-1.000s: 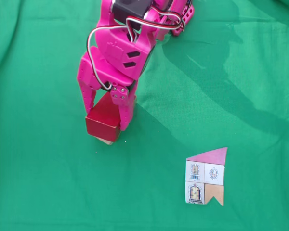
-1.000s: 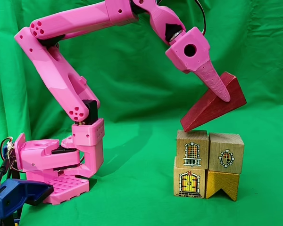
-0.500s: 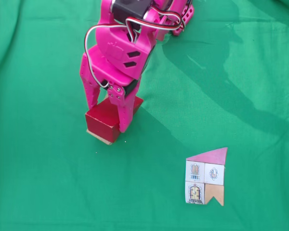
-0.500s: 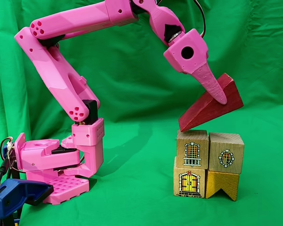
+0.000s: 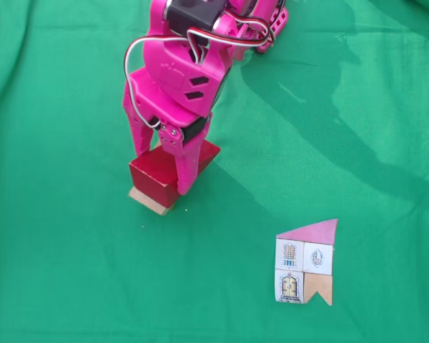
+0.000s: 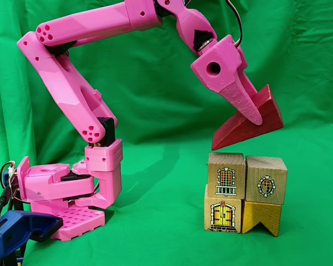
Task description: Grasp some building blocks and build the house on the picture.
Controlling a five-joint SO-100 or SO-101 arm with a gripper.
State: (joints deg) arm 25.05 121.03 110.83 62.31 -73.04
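Note:
My pink gripper (image 6: 254,117) is shut on a dark red wedge-shaped block (image 6: 266,113) and holds it tilted, just above a stack of wooden building blocks. The stack has two cubes with printed windows (image 6: 226,174) (image 6: 266,178) on top of a door cube (image 6: 222,215) and a yellow notched block (image 6: 262,217). The wedge's low left tip hangs slightly above the left window cube. From above, the gripper (image 5: 162,171) clasps the red block (image 5: 154,179), and a tan edge of the stack (image 5: 148,201) shows under it. The picture (image 5: 306,263) lies flat at the lower right.
Green cloth (image 5: 57,271) covers the table and hangs as a backdrop. The arm's pink base (image 6: 66,194) stands at the left of the side view, with a blue clamp (image 6: 16,233) in front of it.
The gripper has tipped the red wedge flatter and lifted its left tip off the window cube. From above, it has shifted slightly up the frame, uncovering more of the tan edge.

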